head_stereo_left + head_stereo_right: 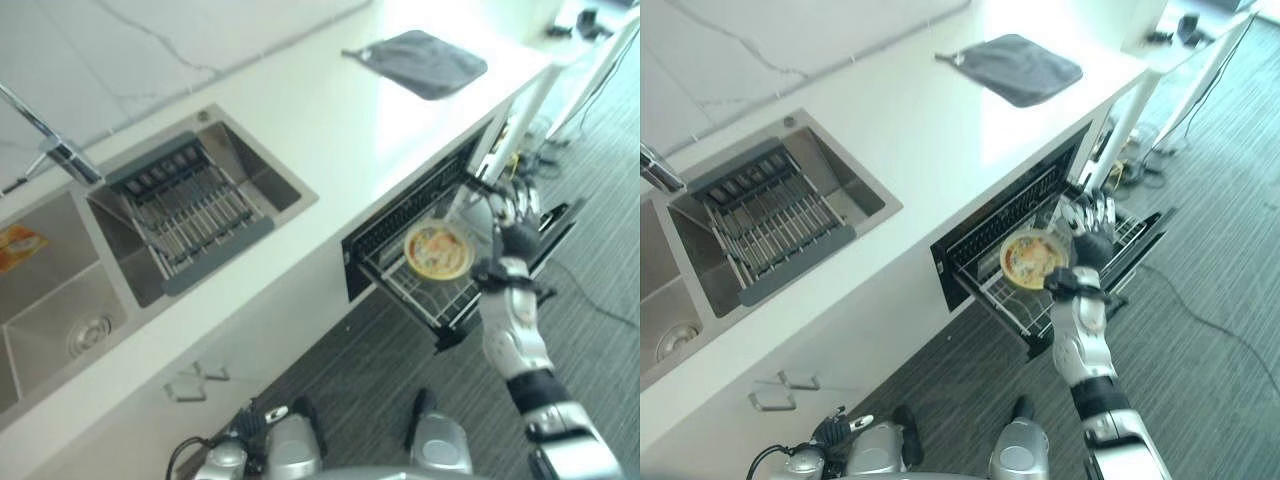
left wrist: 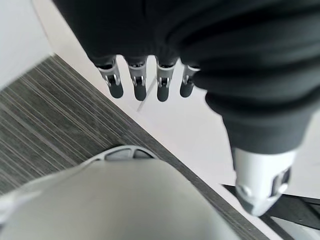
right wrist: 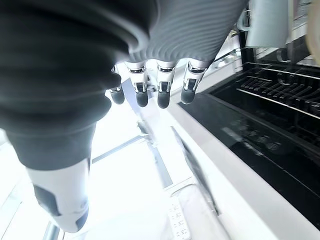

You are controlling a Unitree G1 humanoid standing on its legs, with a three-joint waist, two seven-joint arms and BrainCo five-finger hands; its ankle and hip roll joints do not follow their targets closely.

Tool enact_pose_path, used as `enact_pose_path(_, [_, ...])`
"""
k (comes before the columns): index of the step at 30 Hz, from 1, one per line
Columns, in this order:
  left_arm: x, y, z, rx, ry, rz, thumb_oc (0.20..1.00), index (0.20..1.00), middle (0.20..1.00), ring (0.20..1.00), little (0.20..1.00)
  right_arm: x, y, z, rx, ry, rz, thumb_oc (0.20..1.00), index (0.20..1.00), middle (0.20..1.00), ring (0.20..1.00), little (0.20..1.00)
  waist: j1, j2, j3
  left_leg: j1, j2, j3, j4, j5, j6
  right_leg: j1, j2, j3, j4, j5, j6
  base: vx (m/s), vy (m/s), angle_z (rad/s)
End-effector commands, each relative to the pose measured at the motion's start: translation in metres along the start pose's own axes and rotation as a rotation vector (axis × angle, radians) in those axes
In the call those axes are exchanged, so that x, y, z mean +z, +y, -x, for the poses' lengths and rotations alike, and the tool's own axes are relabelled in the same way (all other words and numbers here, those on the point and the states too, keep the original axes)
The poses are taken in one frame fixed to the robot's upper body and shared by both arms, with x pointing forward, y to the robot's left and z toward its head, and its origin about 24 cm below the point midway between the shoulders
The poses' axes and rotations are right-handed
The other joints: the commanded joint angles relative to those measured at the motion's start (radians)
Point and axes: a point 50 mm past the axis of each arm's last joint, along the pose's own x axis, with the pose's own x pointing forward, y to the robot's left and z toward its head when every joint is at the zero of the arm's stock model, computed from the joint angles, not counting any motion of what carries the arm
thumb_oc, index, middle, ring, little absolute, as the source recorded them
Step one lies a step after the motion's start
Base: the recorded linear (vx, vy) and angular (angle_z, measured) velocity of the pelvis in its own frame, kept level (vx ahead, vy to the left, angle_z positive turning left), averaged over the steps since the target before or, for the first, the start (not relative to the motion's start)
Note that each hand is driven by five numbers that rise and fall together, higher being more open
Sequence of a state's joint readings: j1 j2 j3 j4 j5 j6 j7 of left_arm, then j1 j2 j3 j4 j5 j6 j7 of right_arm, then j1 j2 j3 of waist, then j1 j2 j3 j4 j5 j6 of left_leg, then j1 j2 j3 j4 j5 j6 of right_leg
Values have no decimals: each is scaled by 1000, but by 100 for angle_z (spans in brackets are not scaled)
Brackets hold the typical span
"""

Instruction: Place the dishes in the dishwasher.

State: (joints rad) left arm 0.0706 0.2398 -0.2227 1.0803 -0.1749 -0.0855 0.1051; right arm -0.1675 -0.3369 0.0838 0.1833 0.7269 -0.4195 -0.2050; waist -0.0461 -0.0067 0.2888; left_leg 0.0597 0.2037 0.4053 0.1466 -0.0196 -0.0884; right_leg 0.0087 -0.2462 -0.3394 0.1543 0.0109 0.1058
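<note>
right hand (image 1: 517,228): fingers straight, holding nothing, just beside patterned plate (image 1: 438,250) | plate: lying in pulled-out dishwasher rack (image 1: 425,290) under white counter (image 1: 330,130) | left hand (image 2: 150,80): fingers relaxed, empty, over floor | grey cloth (image 1: 418,62) on counter

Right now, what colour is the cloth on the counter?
Dark grey square cloth, clearest in the right eye view.

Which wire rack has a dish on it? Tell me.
The pulled-out dishwasher rack under the counter: a yellow patterned dish lies on it beside the right hand. The rack in the sink holds nothing.
</note>
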Motion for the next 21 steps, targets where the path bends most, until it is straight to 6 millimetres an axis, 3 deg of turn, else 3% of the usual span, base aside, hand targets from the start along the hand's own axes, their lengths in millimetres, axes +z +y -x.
enact_pose_path(1, [3,-4,-1,-23,-2,-69,1000,1000,1000,1000,1000,45,11,-28,108,-190,6,1000,1000,1000,1000,1000,-17,23,25,35,7,-4,10,-69,31,16,-13,49,119,-165,-14,87,-78,-16])
enact_pose_path(7, [-15,4,2,1,60,-68,1000,1000,1000,1000,1000,69,-25,-12,-70,-300,100,1000,1000,1000,1000,1000,-59,2,-38,82,7,19,-39,-70,30,52,14,59,66,-152,0,34,-92,-17])
enact_pose_path(11, [-20,9,3,-2,91,-64,1000,1000,1000,1000,1000,72,-69,0,-307,-284,182,1000,1000,1000,1000,1000,-84,0,-51,93,9,30,-45,-77,26,61,25,64,51,-154,1,27,-65,-2])
enact_pose_path(16, [-16,7,1,-41,88,-90,1000,1000,1000,1000,1000,48,-127,23,-562,-118,144,1000,1000,1000,1000,1000,-85,2,-42,85,4,22,-22,-97,32,59,26,56,60,-160,-4,55,-45,-8])
enact_pose_path(19, [-5,4,-2,-65,64,-124,1000,1000,1000,1000,1000,32,-144,32,-644,-44,56,1000,1000,1000,1000,1000,-74,10,-24,59,1,8,0,-105,36,32,18,50,90,-168,-5,14,-12,-1])
enact_pose_path(21, [11,1,-5,-81,20,-147,1000,1000,1000,1000,1000,25,-148,29,-644,-16,-11,1000,1000,1000,1000,1000,-59,25,9,20,1,-9,21,-107,37,-9,2,40,139,-182,-7,-113,-7,11])
